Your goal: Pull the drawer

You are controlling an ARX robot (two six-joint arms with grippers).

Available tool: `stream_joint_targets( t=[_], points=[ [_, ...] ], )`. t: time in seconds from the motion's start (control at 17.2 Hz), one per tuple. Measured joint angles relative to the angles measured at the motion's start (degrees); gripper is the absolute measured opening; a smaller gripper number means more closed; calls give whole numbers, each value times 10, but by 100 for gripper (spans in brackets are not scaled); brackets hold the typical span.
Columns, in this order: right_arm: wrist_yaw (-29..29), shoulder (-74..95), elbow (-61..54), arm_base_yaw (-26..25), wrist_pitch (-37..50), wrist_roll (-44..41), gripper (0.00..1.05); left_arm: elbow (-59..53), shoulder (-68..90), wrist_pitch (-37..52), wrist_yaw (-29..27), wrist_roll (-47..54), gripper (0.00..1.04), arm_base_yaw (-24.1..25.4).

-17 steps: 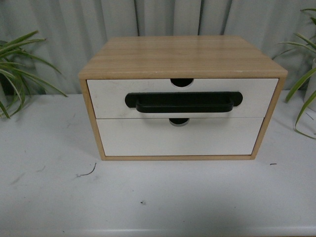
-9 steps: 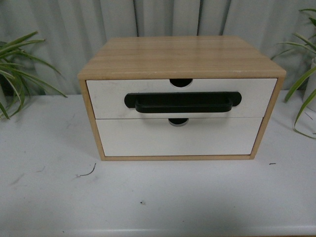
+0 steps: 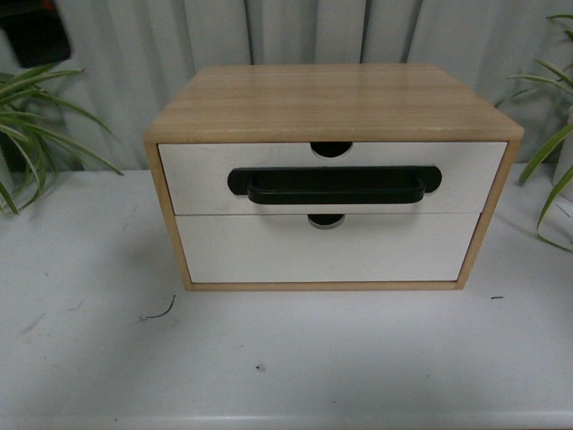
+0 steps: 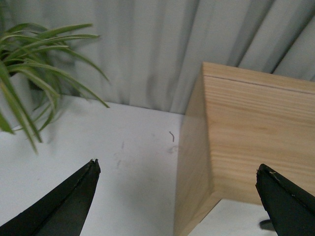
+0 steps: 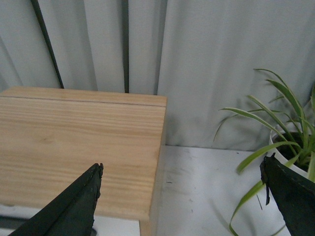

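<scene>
In the front view a wooden cabinet point(image 3: 331, 98) stands on the white table. Its upper drawer point(image 3: 197, 175) has a white front, a long black bar handle point(image 3: 333, 185) and a semicircular notch point(image 3: 331, 149); it sits shut, flush with the frame. My left gripper point(image 4: 177, 167) hangs open above the cabinet's left top corner point(image 4: 256, 132), fingers wide apart and empty. A strip of the drawer front point(image 4: 231, 221) shows below that corner. Over the cabinet's right top edge point(image 5: 78, 142) my right gripper point(image 5: 182, 164) is open and empty. Neither gripper touches the handle.
Below the drawer is a plain white drawer front point(image 3: 327, 251) with no handle. Potted plants flank the cabinet: one on the left point(image 3: 36, 125), one on the right point(image 3: 551, 170). A grey curtain closes the back. A dark blurred shape point(image 3: 34, 31) fills the front view's top left corner.
A dark shape has come into the top left corner of the front view. The cabinet and drawer stand as before, apart from a slight shift of the picture.
</scene>
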Motion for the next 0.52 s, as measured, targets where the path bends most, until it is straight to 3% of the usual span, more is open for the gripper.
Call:
stream_joint_targets(
  t=[0.12, 0.23, 0.35, 0.52],
  points=[
    [3, 77, 86, 14, -21, -16, 98, 80, 82, -22, 16, 19, 98, -22],
    [-44, 92, 122, 29, -45, -67, 98, 130, 114, -52, 64, 62, 98, -43],
    [-109, 115, 144, 35, -64, -184, 98, 186, 132, -109, 143, 139, 98, -65],
    [-233, 145, 163, 22, -188, -445, 98, 230, 163, -253, 273, 307, 98, -90]
  ],
)
